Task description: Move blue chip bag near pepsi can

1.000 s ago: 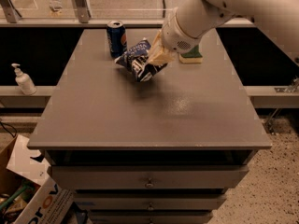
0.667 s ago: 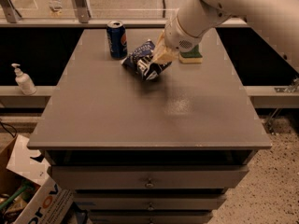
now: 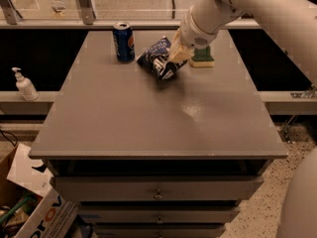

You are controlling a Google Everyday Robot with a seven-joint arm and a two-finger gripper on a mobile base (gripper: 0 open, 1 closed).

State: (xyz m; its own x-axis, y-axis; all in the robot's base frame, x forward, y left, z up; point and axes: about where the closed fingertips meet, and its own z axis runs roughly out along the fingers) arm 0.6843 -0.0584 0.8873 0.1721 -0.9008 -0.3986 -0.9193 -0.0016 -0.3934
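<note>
The blue chip bag (image 3: 159,58), crinkled dark navy foil with white lettering, is at the back middle of the grey table (image 3: 148,118). My gripper (image 3: 177,55) comes in from the upper right and is shut on the bag's right end. The bag seems to hang slightly above the table, with a shadow under it. The pepsi can (image 3: 124,41) stands upright just left of the bag, a small gap between them.
A green-and-yellow sponge (image 3: 202,58) lies right behind my gripper, partly hidden by the arm. A white pump bottle (image 3: 24,85) stands on a low ledge to the left. A cardboard box (image 3: 29,207) sits on the floor at lower left. Drawers run below the table's front edge.
My gripper has carried the bag a little to the right and back. The bag overlapped the can before and now shows a small gap. The can has not moved.
</note>
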